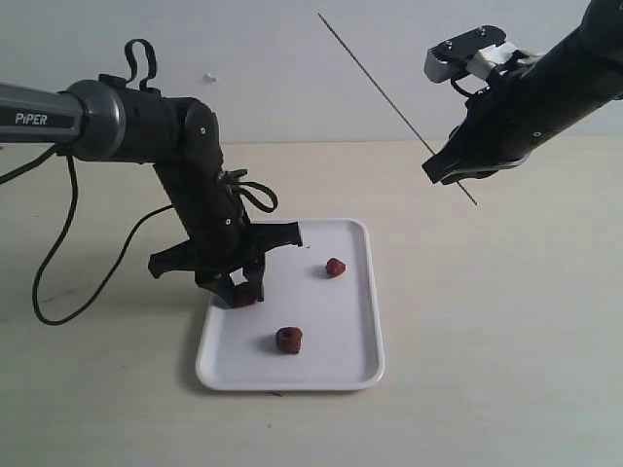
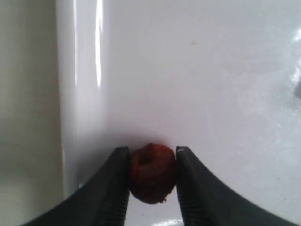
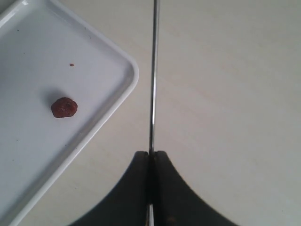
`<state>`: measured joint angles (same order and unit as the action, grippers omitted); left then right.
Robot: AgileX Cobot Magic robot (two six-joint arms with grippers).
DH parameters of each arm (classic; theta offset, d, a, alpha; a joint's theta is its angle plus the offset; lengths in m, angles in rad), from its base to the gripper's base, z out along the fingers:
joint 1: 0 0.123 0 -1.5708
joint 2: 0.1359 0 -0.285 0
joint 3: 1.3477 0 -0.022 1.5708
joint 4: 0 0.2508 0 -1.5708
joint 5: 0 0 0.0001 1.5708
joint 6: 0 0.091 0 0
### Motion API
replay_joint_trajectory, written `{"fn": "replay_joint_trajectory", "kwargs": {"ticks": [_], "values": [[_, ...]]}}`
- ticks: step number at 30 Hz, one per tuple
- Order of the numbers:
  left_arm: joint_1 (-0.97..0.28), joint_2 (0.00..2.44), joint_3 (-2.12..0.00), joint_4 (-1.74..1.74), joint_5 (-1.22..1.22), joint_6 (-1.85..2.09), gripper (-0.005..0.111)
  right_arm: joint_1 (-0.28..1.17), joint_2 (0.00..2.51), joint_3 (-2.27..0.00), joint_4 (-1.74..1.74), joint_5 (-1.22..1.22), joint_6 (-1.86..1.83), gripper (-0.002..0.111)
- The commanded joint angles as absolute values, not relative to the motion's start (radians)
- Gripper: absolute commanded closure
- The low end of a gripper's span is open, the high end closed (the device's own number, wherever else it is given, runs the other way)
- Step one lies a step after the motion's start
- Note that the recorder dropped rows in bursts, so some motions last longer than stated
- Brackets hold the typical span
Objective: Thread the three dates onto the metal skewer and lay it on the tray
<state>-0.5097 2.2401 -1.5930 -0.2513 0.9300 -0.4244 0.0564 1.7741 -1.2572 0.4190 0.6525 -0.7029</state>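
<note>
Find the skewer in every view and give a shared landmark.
Exterior: skewer slants from top centre down into the right claw.
Left wrist: not in it.
Right wrist: skewer runs straight out of the shut right claw, beside the tray corner.
Landmark: the tray, in all three views.

The left arm (image 1: 195, 185) is seen in glossy black, joined to a grey tube (image 1: 39, 112) marked "PIPER" in white, with black cables (image 1: 71, 185) looped off it. The right arm (image 1: 545, 97) is shown black too, topped by a silver-and-white block (image 1: 465, 53).
</note>
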Motion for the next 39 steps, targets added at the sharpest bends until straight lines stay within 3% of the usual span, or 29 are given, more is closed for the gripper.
{"fn": "replay_joint_trajectory", "kwargs": {"ticks": [1, 22, 39], "values": [[-0.510, 2.245, -1.595, -0.244, 0.924, -0.419, 0.074, 0.052, 1.770, -1.267, 0.431, 0.644, -0.713, 0.108], [-0.502, 2.243, -1.598, -0.240, 0.883, -0.335, 0.076, 0.052, 1.770, -1.267, 0.432, 0.642, -0.713, 0.108], [-0.358, 2.147, -1.783, -0.255, 0.849, -0.315, 0.076, 0.052, 1.874, -1.263, 0.553, 0.631, -0.713, 0.108]]}}
